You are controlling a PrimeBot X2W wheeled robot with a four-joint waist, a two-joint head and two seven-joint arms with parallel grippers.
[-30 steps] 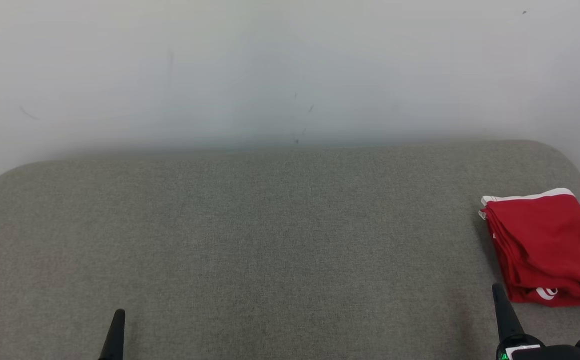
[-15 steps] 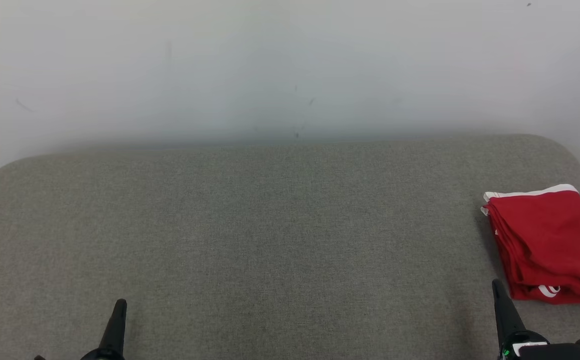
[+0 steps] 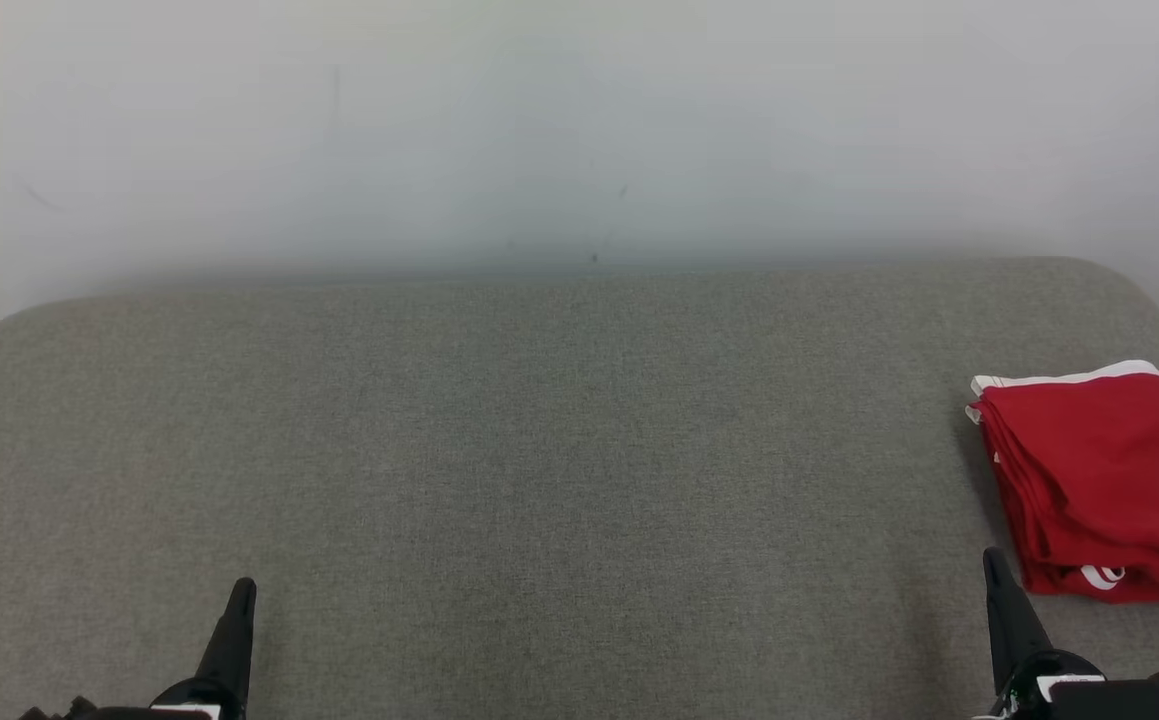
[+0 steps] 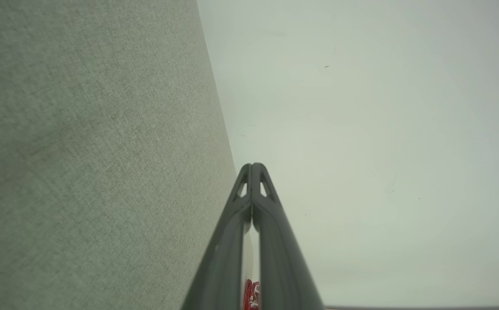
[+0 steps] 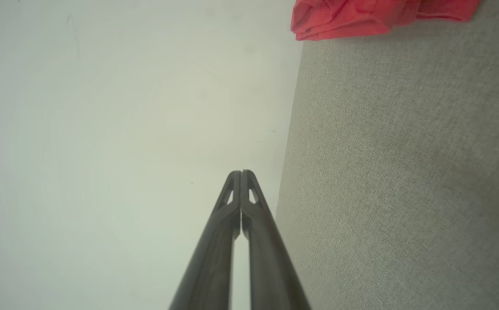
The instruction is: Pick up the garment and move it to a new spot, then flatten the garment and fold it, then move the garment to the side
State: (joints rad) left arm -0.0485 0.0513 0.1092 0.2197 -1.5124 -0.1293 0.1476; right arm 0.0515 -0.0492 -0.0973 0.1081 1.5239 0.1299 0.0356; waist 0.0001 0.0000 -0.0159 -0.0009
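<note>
Garment (image 3: 1089, 470) folded at right as before, camera tilted slightly, left gripper (image 3: 242, 587) and right gripper (image 3: 991, 556) closed

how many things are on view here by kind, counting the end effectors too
folded red fabric garment with white trim: 1
dark two-fingered end effectors: 2, the left end effector and the right end effector, both shut
grey woven fabric surface: 1
total: 4
</note>
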